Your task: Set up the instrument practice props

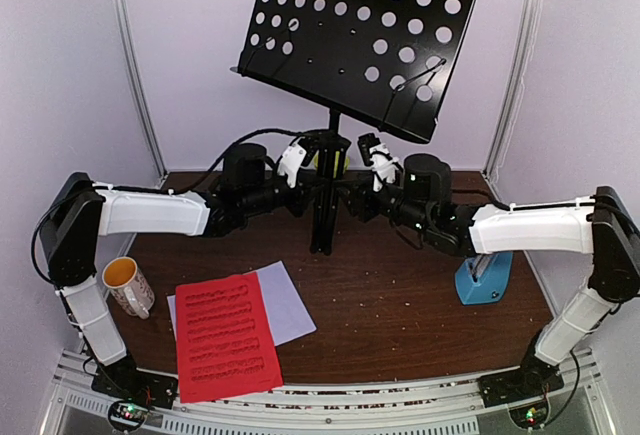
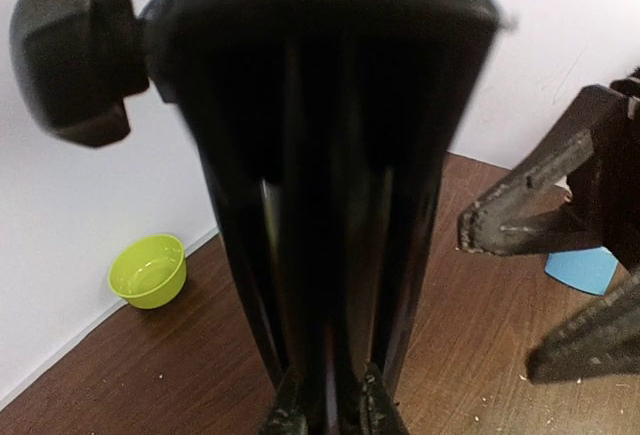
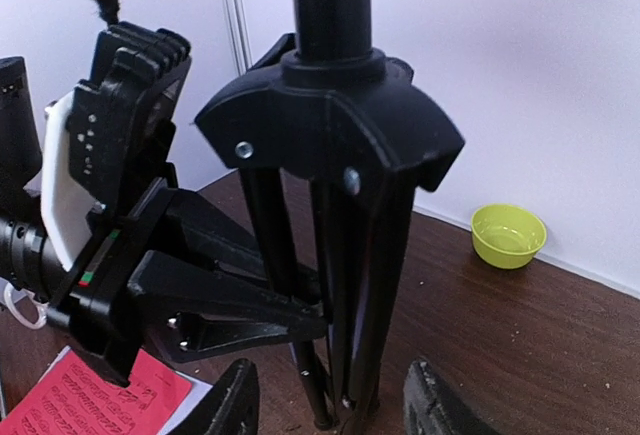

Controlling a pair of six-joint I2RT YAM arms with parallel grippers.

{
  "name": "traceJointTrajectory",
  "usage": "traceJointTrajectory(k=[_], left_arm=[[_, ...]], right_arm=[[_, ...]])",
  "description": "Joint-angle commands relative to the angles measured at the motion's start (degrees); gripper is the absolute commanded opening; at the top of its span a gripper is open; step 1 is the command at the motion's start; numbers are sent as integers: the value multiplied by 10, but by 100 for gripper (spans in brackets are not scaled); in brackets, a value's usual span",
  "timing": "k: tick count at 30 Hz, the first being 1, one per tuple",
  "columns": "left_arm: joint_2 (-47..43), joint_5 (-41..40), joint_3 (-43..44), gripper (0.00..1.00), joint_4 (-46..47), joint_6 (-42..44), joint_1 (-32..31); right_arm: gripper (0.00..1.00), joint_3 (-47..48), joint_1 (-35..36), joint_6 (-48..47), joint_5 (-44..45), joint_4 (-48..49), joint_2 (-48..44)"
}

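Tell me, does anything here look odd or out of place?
On the black perforated-metal music stand, the tripod legs are folded together, not spread, so it seems to stand only because the left gripper clamps them. Pale crumbs litter the brown table.

A white patterned mug [image 1: 128, 286] stands upright near the table's [image 1: 400, 295] left edge; a small green bowl [image 2: 148, 270] sits at the table's far edge.

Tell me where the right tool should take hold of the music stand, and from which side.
I'd grip the folded legs of the music stand just below the hub, bringing the right tool in from the robot's right, opposite the left tool clamped there. The legs stand upright in a narrow bundle; the hub flares too wide.
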Motion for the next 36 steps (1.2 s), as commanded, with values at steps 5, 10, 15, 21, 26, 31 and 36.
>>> traceJointTrajectory(k=[5,10,15,21,26,31,36], left_arm=[[-2,20,-7,0,-41,19,15],[4,26,0,0,-47,21,21],[4,32,0,0,-47,17,29],[7,43,7,0,-48,11,42],[7,48,12,0,-57,17,49],[3,40,13,0,-71,33,53],[-4,36,12,0,-82,44,66]], right_arm=[[41,84,-32,-29,-78,-29,46],[35,119,-40,-39,-91,-44,68],[28,140,-50,-43,-99,-58,81],[19,158,-60,-47,-119,-74,94],[4,182,-63,-53,-134,-100,109],[0,206,-63,-69,-118,-141,99],[0,232,-63,-101,-81,-197,81]])
